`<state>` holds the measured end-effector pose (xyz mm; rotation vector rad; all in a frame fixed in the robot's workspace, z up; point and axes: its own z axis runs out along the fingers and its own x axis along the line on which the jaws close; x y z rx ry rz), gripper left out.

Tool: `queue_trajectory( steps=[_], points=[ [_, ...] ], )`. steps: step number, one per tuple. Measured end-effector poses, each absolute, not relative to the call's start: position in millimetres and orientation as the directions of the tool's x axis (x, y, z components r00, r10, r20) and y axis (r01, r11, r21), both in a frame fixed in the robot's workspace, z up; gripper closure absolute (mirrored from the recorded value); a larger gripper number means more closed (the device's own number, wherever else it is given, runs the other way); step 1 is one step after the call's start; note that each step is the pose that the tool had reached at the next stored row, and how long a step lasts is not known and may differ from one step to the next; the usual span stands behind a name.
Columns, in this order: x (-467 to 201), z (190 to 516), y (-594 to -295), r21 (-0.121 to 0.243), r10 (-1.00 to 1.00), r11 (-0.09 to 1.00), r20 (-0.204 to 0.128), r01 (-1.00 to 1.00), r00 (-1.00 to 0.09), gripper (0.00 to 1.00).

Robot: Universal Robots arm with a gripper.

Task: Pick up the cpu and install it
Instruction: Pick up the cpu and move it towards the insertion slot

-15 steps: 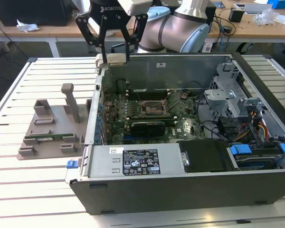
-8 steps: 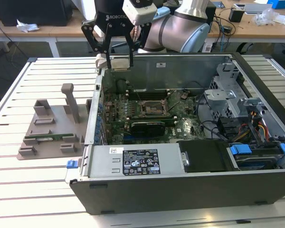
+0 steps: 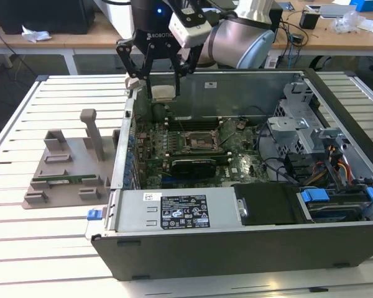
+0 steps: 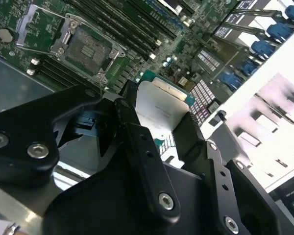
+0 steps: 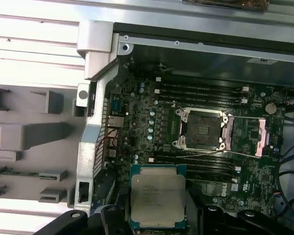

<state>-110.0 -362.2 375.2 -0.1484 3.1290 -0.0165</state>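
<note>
Claw (image 3: 161, 93): I see it clamped on the cpu (image 3: 164, 94), with a black finger (image 4: 132, 122) pressed against each of two opposite edges.
Cpu: it hangs level in the air inside the open computer case (image 3: 236, 248), near the case wall on the exterior view's left. Its silvery top faces me in both wrist views.
Socket (image 5: 202, 129): I read it as uncovered, with its metal frame (image 5: 257, 137) swung aside. It sits on the motherboard (image 5: 147, 122), apart from the cpu.
Case: it lies on its side on the white slatted table (image 3: 25, 124).
Gray holder (image 3: 65, 167): it rests on the table just outside the case, on the exterior view's left. A green memory stick (image 3: 62, 180) lies in it.
</note>
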Motion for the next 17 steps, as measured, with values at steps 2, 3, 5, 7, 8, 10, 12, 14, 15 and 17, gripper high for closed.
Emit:
queue_trajectory(
  steps=[2, 3, 5, 7, 8, 10, 12, 14, 15, 17],
  points=[
    [-106.0, 370.4, -360.9, -0.011, -0.095, 0.995, -0.008, -0.095, -0.995, 0.45],
    [-104.6, 368.6, -360.4, -0.011, -0.095, 0.995, -0.008, -0.095, -0.995, 0.45],
    [-100.7, 364.1, -359.2, -0.012, -0.095, 0.995, -0.008, -0.095, -0.995, 0.45],
    [-97.7, 360.5, -358.2, -0.012, -0.095, 0.995, -0.007, -0.095, -0.995, 0.45],
    [-96.0, 358.7, -357.6, -0.012, -0.095, 0.995, -0.007, -0.095, -0.995, 0.45],
    [-91.8, 354.1, -355.6, -0.013, -0.095, 0.995, -0.006, -0.095, -0.995, 0.45],
    [-85.1, 346.8, -351.0, -0.014, -0.095, 0.995, -0.005, -0.095, -0.995, 0.45],
    [-81.4, 342.9, -348.3, -0.014, -0.095, 0.995, -0.005, -0.095, -0.995, 0.45],
    [-79.6, 341.1, -346.9, -0.015, -0.095, 0.995, -0.005, -0.095, -0.995, 0.45],
    [-74.1, 335.3, -343.0, -0.015, -0.095, 0.995, -0.004, -0.095, -0.995, 0.45]
  ],
)
